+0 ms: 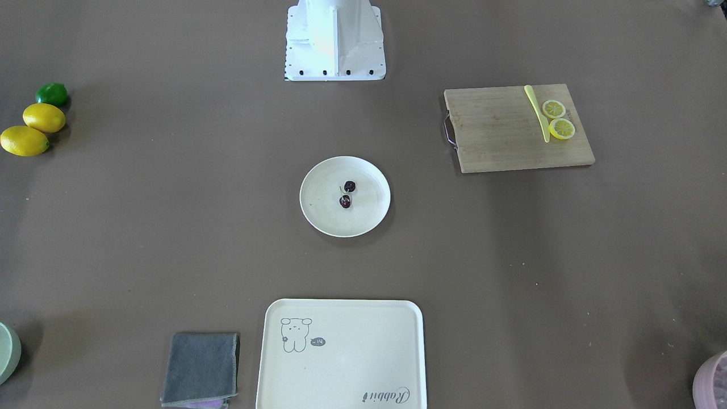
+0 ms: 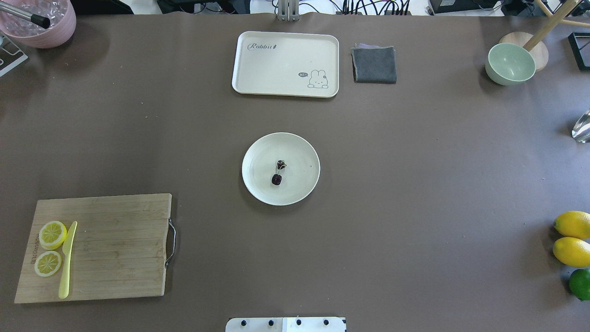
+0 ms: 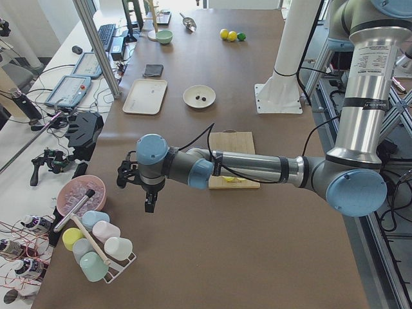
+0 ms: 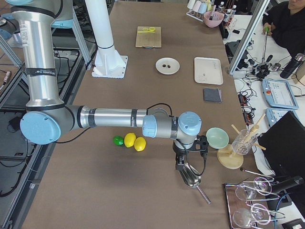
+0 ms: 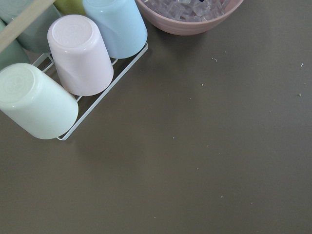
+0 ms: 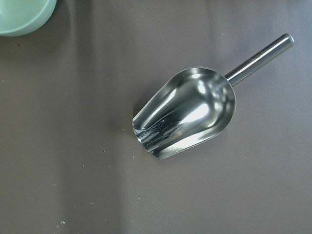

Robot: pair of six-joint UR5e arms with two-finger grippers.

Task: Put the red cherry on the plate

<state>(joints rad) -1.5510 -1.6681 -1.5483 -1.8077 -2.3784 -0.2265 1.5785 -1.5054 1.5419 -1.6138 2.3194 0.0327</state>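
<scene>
On the brown table point(image 2: 415, 184) the left gripper point(image 3: 149, 201) hangs at one far end beside the cup rack point(image 5: 73, 63) and the right gripper point(image 4: 182, 164) at the other, above the steel scoop point(image 6: 187, 112). Only side views show them, so whether either is released or clenched cannot be told. The plate point(image 2: 258, 152) sits mid-table with two red cherries point(image 2: 276, 179) lying near its centre, so the placing looks done. Finishing well means no low sweep across the plate.
</scene>
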